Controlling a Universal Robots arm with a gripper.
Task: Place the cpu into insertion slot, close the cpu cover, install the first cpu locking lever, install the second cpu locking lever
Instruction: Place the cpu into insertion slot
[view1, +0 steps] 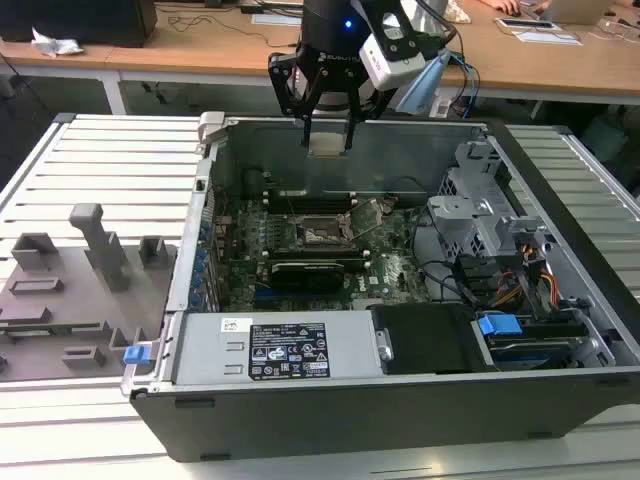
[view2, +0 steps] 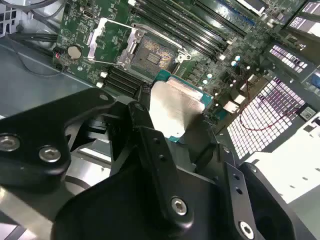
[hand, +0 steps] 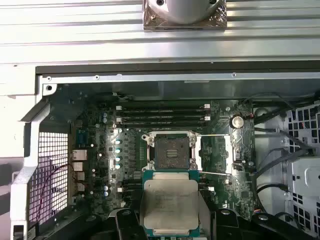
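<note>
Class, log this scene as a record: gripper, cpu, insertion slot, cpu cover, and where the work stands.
gripper: shut on the cpu, above the open computer case
insertion slot: empty, contacts bare
cpu cover: swung open beside the slot
cpu: held over the motherboard, not yet in the slot
progress: no step finished yet
</note>
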